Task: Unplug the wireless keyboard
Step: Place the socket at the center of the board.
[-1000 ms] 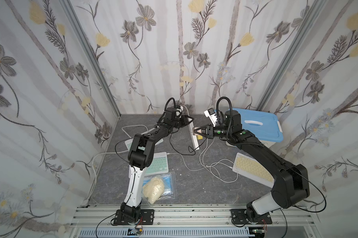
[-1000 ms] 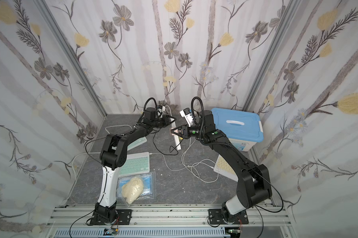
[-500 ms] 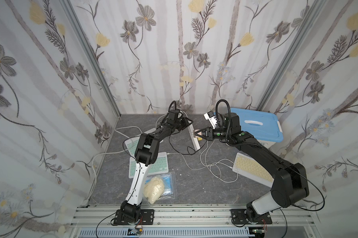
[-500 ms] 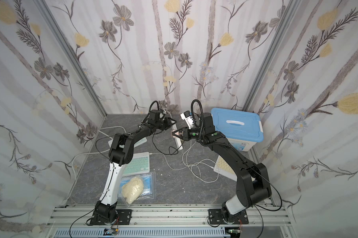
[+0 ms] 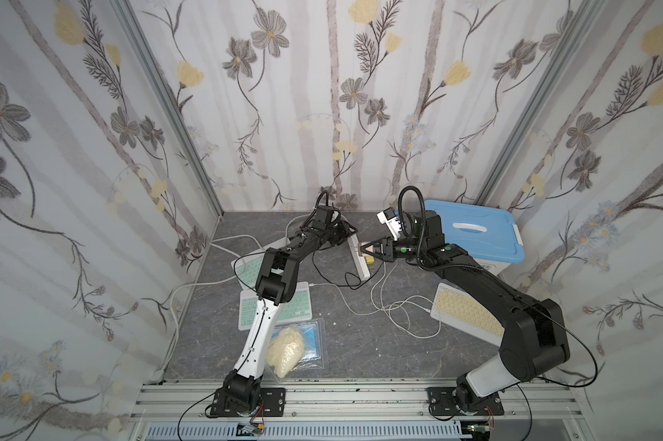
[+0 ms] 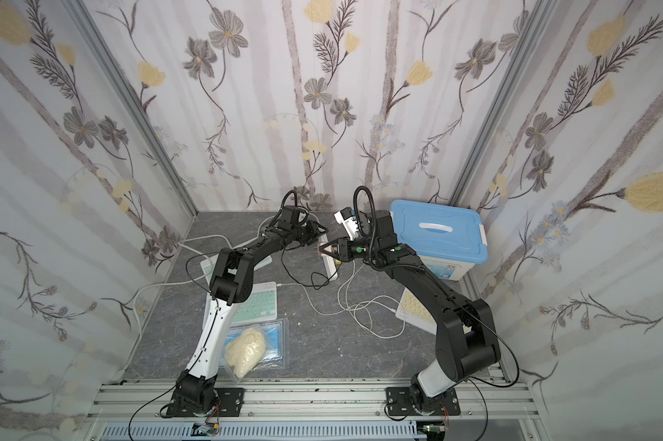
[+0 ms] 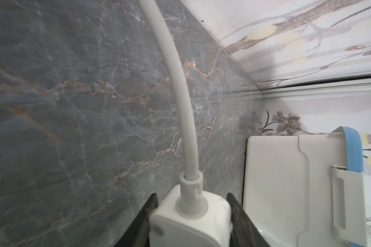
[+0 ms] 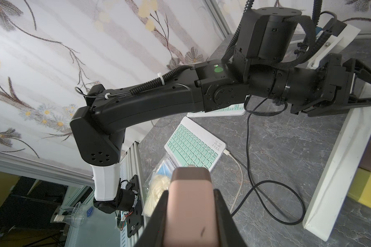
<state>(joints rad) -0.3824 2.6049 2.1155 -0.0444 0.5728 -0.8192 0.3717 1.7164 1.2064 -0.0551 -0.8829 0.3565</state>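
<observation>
Near twelve o'clock, my right claw (image 8: 191, 192) pinches the pink charger plug (image 8: 190, 216) while my left claw (image 7: 191, 194) clamps the power strip (image 7: 191, 226). The plug is already out of the strip.

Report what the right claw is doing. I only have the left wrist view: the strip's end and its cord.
Observer: The right claw is closed on a pink adapter, near the power strip.
Operator: Say which keyboard has a cable in.
Observer: The green keyboard has a white cable plugged into its corner.
Operator: Check the other side of the table.
Observer: A yellow keyboard lies there, partly under the right arm.
</observation>
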